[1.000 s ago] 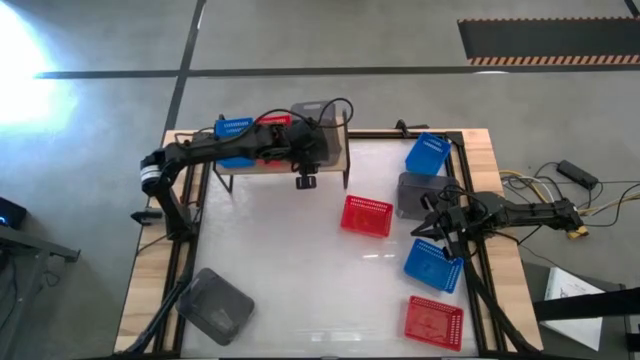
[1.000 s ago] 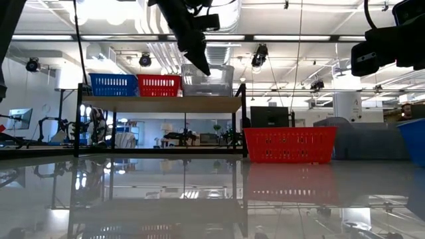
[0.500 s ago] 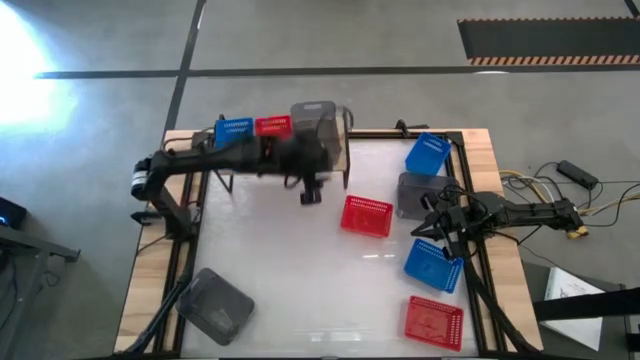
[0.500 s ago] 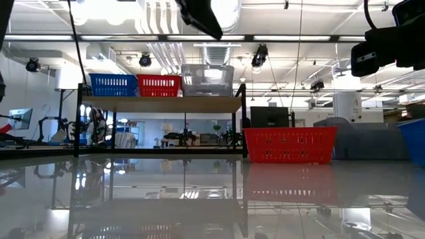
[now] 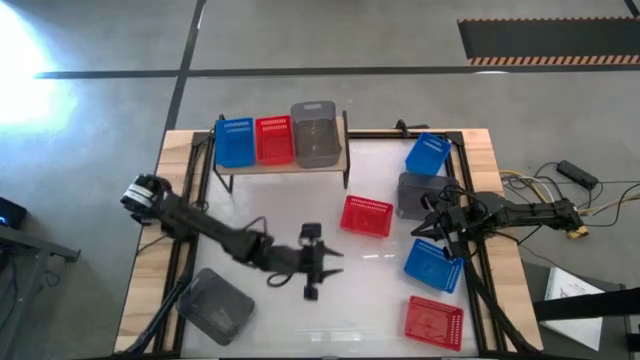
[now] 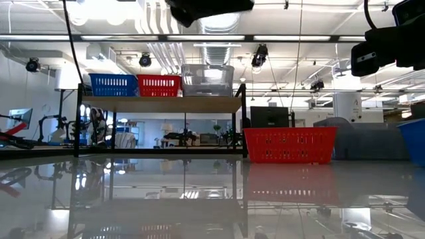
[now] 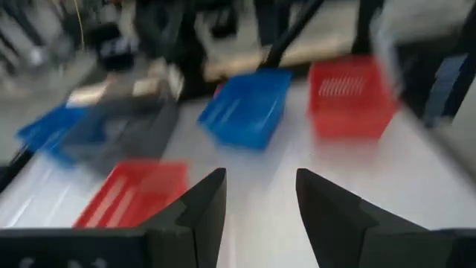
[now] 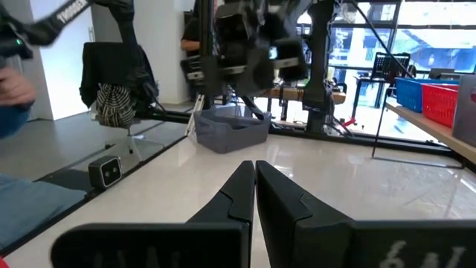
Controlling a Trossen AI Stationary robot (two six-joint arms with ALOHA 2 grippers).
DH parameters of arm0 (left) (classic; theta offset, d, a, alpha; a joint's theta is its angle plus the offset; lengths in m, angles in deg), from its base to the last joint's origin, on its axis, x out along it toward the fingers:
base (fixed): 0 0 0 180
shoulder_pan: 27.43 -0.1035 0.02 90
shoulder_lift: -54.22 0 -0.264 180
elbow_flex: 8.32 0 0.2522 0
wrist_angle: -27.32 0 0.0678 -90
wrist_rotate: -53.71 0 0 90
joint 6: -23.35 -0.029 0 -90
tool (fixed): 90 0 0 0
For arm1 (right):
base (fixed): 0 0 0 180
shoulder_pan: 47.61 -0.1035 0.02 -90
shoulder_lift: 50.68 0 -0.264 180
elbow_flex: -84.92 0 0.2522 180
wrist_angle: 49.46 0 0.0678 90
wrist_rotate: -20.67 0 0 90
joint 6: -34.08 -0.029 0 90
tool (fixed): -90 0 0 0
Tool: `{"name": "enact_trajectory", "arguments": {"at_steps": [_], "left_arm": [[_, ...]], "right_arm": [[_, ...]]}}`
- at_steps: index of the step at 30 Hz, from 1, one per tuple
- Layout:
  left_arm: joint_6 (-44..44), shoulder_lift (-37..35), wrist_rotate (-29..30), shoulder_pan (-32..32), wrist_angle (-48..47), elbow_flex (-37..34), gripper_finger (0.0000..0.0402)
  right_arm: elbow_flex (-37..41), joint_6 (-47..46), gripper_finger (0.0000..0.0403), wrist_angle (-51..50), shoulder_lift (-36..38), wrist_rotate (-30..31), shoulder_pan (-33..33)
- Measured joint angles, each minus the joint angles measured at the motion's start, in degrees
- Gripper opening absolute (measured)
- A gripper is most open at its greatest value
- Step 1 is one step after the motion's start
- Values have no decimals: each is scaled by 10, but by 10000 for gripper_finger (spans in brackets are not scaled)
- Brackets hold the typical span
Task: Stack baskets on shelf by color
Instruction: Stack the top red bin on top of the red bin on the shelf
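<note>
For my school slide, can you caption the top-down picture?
Three baskets sit on the shelf while the left pincer, open and empty, hangs above the table's middle.

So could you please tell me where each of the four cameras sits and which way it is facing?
High view: above, looking straight down on the white table; both dark arms show.
Low view: at table-top height, facing the wooden-topped shelf on black legs; arm parts hang from above.
Left wrist view: on the left arm, over its open left tool, facing loose baskets.
Right wrist view: on the right arm, over its shut right tool, facing across the table.
Shared: high and low views both show the red mesh plastic basket.
</note>
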Motion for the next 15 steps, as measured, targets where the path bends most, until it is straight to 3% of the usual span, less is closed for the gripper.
{"name": "enact_trajectory", "arguments": {"at_steps": [3,6,15], "left_arm": [[-13,14,5,20,194,-73,148],[-80,17,5,22,317,-113,148],[-76,15,7,21,311,-122,148]], "right_arm": [[0,1,9,0,0,0,0],[0,1,9,0,0,0,0],[0,23,9,53,0,0,0]]}}
